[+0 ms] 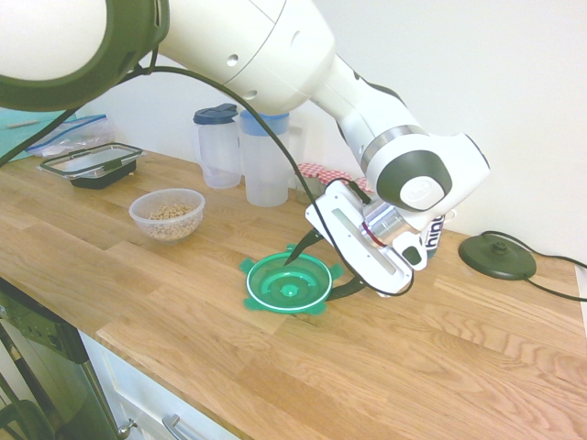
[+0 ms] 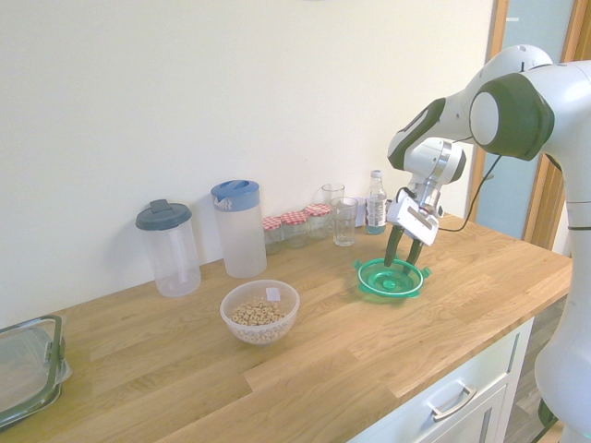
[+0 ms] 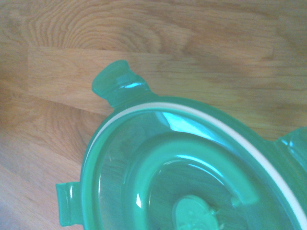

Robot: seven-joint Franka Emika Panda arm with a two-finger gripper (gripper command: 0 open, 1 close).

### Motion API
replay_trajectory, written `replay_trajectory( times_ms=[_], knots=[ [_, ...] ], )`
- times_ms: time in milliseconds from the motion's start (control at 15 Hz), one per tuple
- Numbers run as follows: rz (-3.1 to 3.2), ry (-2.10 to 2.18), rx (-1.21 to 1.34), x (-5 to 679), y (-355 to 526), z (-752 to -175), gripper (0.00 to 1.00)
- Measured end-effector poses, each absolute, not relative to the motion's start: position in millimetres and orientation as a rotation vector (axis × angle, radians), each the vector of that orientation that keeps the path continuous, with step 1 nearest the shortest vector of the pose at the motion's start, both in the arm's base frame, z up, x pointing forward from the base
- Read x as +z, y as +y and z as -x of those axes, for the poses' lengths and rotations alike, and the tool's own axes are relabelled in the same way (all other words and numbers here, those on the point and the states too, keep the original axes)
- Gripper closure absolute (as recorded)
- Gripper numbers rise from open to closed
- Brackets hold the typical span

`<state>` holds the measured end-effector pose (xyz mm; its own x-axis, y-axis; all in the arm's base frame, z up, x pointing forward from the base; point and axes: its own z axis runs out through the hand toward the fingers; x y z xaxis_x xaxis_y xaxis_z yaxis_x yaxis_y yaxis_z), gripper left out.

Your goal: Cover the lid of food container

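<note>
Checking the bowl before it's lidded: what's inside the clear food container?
Beige grains fill the bottom of the food container; the bowl is open-topped. What lies beneath the grains is hidden.

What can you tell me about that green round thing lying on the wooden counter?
The green lid is round, of translucent plastic, with clip tabs sticking out around its edge, a white ring inside the rim and raised circles around a small centre knob. It lies flat on the wooden counter, hollow side up, apart from the bowl of grains. The open gripper stands over it, one finger over the inside and one outside the rim; actual contact cannot be told.
</note>
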<state>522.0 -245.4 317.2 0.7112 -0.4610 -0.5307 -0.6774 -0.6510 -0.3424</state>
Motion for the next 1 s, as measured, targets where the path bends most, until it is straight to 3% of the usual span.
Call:
replay_trajectory(
  times_ms=[1000],
  knots=[
    [2.388, 0.872, 0.575, 295.8, -248.1, -520.7, 1.0]
  ],
)
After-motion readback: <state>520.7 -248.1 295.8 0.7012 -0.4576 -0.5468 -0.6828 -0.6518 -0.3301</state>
